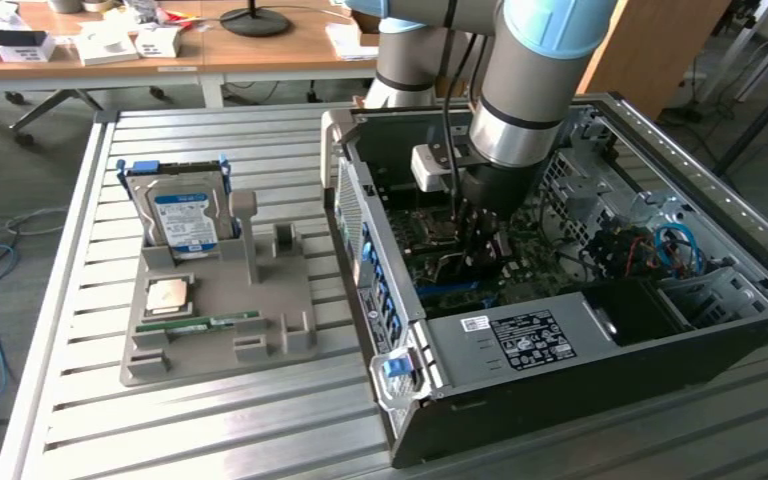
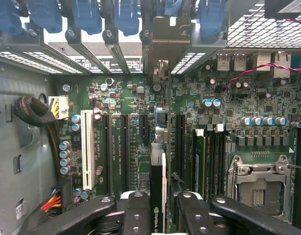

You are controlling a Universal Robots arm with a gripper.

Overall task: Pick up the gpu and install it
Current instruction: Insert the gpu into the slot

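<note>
The gpu (image 2: 158, 196) stands edge-on between the two black fingers (image 2: 136, 215) of the claw (image 2: 159, 215), which pinch it from both sides; in the wrist view its thin dark edge with a white strip runs away from the camera over the green motherboard (image 2: 140, 98), in line with the long black expansion slots (image 2: 127, 147) and just beside them. Its silvery bracket (image 2: 160, 54) rises at the far end against the row of rear slot openings, next to the blue retaining clips (image 2: 87, 14). Whether the card's lower edge has gone fully into a slot cannot be told.

In the exterior view the claw (image 1: 480, 235) is down inside the open computer case (image 1: 704, 330), low over the motherboard (image 1: 444, 265), with the grey arm (image 1: 524, 100) reaching in from above. A white slot (image 2: 87, 149) and a bundle of black sleeved cable (image 2: 35, 112) lie towards one wall of the case, and the empty processor socket (image 2: 258, 188) sits on the other side of the card.

Outside the case, on the exterior view's left, a grey holder tray (image 1: 271, 345) rests on the slatted metal surface (image 1: 91, 300). It carries the upright hard drive (image 1: 184, 215) with a blue-white label, a square chip (image 1: 168, 295) and a narrow green memory stick (image 1: 197, 324)
</note>
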